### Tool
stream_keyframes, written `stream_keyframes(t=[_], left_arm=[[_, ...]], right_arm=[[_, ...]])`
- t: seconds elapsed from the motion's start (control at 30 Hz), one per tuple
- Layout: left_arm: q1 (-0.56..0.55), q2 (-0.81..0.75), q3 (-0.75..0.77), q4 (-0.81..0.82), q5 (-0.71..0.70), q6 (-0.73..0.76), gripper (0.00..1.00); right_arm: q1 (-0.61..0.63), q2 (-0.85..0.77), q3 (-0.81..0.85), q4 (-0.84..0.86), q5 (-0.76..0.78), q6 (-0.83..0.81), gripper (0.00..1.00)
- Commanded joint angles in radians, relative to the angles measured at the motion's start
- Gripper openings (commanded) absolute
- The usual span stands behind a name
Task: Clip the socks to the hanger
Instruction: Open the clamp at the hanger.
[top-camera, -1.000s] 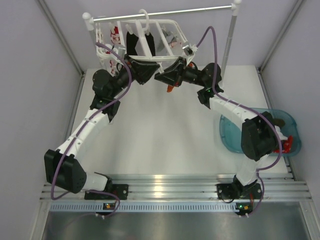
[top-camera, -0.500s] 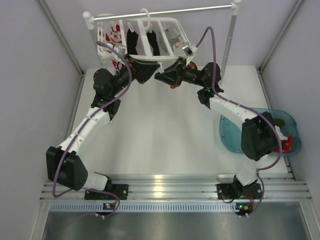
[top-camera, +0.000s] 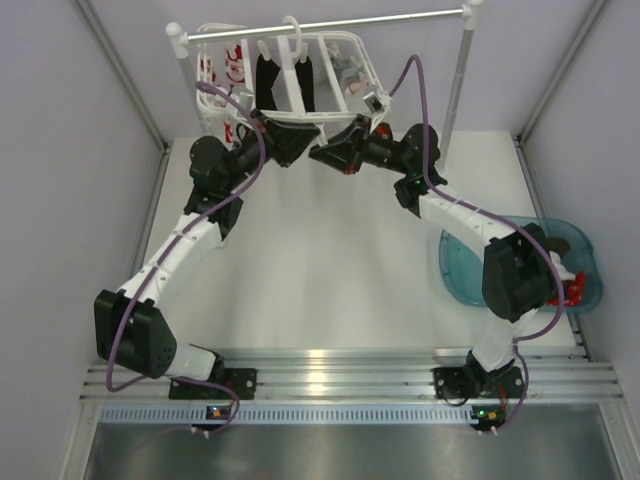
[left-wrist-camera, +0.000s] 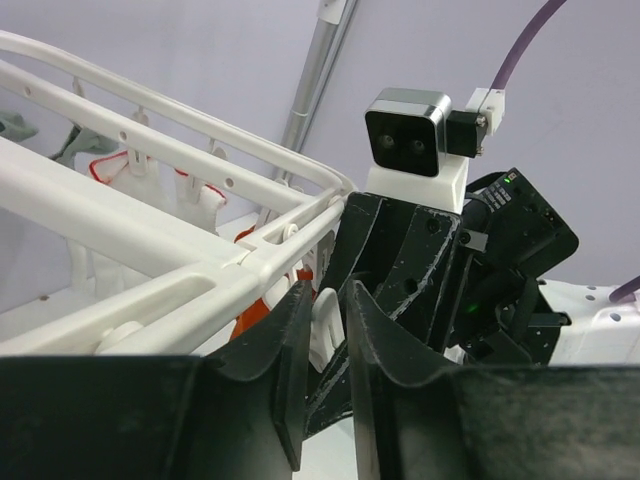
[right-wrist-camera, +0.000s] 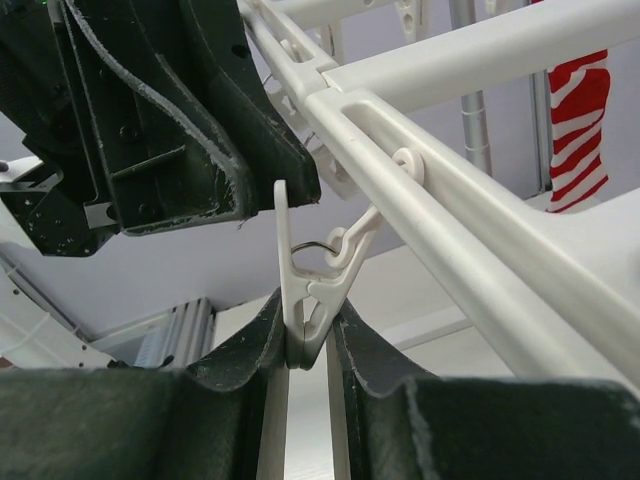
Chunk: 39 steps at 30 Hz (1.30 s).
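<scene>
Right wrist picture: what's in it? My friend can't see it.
The right gripper pinches the bottom of a small white clip dangling from the white hanger. The black left gripper sits just above the clip, and a red-and-white striped sock hangs at far right.

The hanger (right-wrist-camera: 470, 225) is white, and so is the clip (right-wrist-camera: 290, 240) hung under its bar. Behind that bar shows a red-and-white striped sock (right-wrist-camera: 578, 130); inside the hanger hang black socks (top-camera: 266, 85); under it, a patch of orange sock (left-wrist-camera: 258, 318). The left end effector (left-wrist-camera: 325, 300) and right end effector (right-wrist-camera: 305, 310) are black. Well right of the hanger sits a translucent blue tub (top-camera: 462, 280). The cable (top-camera: 428, 90) is purple and the counter (top-camera: 330, 270) white.
</scene>
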Motion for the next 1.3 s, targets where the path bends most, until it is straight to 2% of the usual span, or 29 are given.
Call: stream_keyframes(t=[0.0,0.17,0.43,0.6,0.83,0.93,0.97,1.03,1.1,1.17,1.27], left_arm=[[-0.021,-0.026,-0.026,-0.028,0.029,-0.044,0.27],[-0.019,-0.083,-0.058,-0.043,-0.008,-0.047,0.37],[-0.022,-0.095,-0.060,-0.083,-0.070,-0.045,0.43],[-0.033,-0.066,-0.036,-0.095,-0.087,-0.039,0.37],[-0.035,-0.043,-0.026,-0.066,-0.060,-0.036,0.21],[-0.035,-0.041,-0.023,-0.067,-0.062,-0.038,0.09],[-0.035,-0.041,-0.022,-0.067,-0.065,-0.039,0.00],[-0.035,-0.044,-0.022,-0.067,-0.068,-0.047,0.00],[-0.035,-0.046,-0.022,-0.074,-0.076,-0.050,0.00],[-0.035,-0.051,-0.023,-0.089,-0.085,-0.052,0.00],[-0.035,-0.060,-0.026,-0.115,-0.093,-0.041,0.00]], right_arm=[[0.035,-0.031,0.033,-0.022,-0.022,-0.020,0.00],[0.034,-0.036,0.033,-0.034,0.006,-0.037,0.00],[0.035,-0.047,0.028,-0.039,0.027,-0.052,0.00],[0.040,-0.047,0.030,-0.038,0.018,-0.057,0.00],[0.046,-0.044,0.031,-0.038,-0.005,-0.058,0.00],[0.048,-0.047,0.030,-0.044,-0.008,-0.065,0.00],[0.046,-0.047,0.031,-0.051,-0.006,-0.066,0.02],[0.046,-0.050,0.034,-0.080,-0.005,-0.089,0.07],[0.048,-0.060,0.039,-0.128,0.013,-0.130,0.25],[0.046,-0.070,0.039,-0.160,0.029,-0.163,0.39],[0.048,-0.091,0.049,-0.254,0.084,-0.250,0.52]])
